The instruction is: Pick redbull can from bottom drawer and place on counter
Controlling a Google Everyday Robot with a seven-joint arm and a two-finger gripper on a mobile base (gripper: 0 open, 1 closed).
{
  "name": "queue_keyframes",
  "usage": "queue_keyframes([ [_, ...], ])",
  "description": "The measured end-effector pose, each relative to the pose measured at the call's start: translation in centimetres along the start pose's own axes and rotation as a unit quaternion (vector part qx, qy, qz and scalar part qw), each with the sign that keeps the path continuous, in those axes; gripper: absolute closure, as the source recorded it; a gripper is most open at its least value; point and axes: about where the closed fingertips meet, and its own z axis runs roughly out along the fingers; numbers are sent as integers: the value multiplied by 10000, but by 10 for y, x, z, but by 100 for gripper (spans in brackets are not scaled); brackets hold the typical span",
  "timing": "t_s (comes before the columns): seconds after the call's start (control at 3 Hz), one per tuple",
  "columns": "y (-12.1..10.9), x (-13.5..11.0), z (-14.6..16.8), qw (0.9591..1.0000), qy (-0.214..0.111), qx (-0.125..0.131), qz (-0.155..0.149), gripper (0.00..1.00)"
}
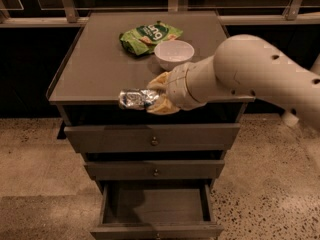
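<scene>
My gripper (156,95) is shut on the redbull can (134,98), a slim shiny silver can held on its side. It hovers at the front edge of the counter (100,64), just above the rim. The white arm reaches in from the right. The bottom drawer (155,206) is pulled open below and looks empty inside.
A white bowl (174,54) and a green snack bag (148,35) sit at the back of the counter. The top drawer (152,136) and the middle drawer (155,170) are shut. A speckled floor surrounds the cabinet.
</scene>
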Motion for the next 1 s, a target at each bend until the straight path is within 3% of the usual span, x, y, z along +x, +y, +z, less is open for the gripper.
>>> queue_keyframes([
  [0.67, -47, -17, 4, 9996, 132, -41, -230, 100],
  [1.0, -65, -6, 21, 9999, -121, -27, -77, 100],
])
